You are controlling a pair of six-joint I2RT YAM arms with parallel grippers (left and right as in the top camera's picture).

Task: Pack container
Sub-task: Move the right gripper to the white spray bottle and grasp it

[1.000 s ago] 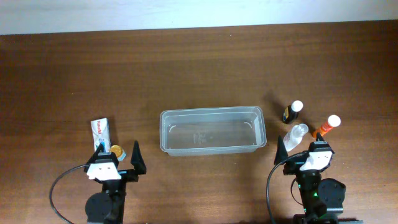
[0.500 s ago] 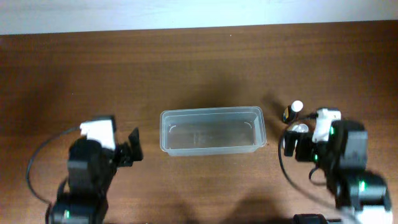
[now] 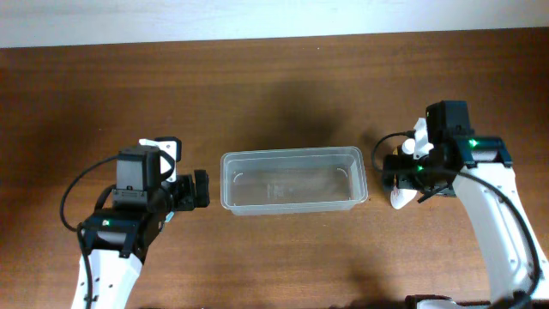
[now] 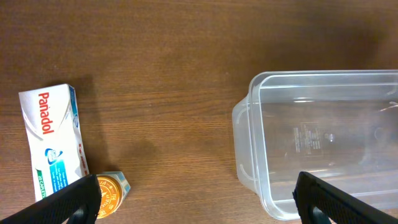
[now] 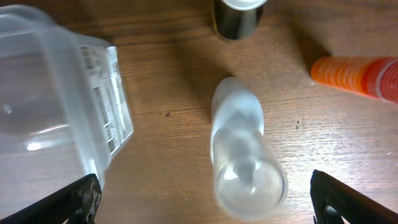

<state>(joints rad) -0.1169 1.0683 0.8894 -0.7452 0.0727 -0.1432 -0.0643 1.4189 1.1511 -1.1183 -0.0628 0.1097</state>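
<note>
From overhead, the container (image 3: pixel 292 184) lies mid-tabletop (image 3: pixel 283 86), long side running left to right, and it is empty. The left tool (image 3: pixel 198 190) hangs just off its left end. The right tool (image 3: pixel 401 174) is just off its right end, over a cluster of small bottles. How wide either tool stands is hard to read from here.

In the left wrist view, the two fingers (image 4: pixel 69 201) sit at opposite lower corners of the frame, so this tool is spread wide and holds nothing. The container's left end fills the right half. A box (image 4: pixel 53 144) and a small orange-topped pot (image 4: pixel 107 190) lie to the left, apart from the container.

In the right wrist view, this tool is also spread wide and empty, with a clear bottle (image 5: pixel 244 146) below and between its fingers (image 5: pixel 78 199), apparently untouched. A dark bottle (image 5: pixel 239 15) is on the far side, an orange tube (image 5: pixel 357 76) to the right, and the container's corner to the left.

The container looks thin-walled and light. It would likely flex if pinched and skid on the wood if nudged, and its smooth plastic is probably slippery. The rim at a short end seems the firmest hold.
</note>
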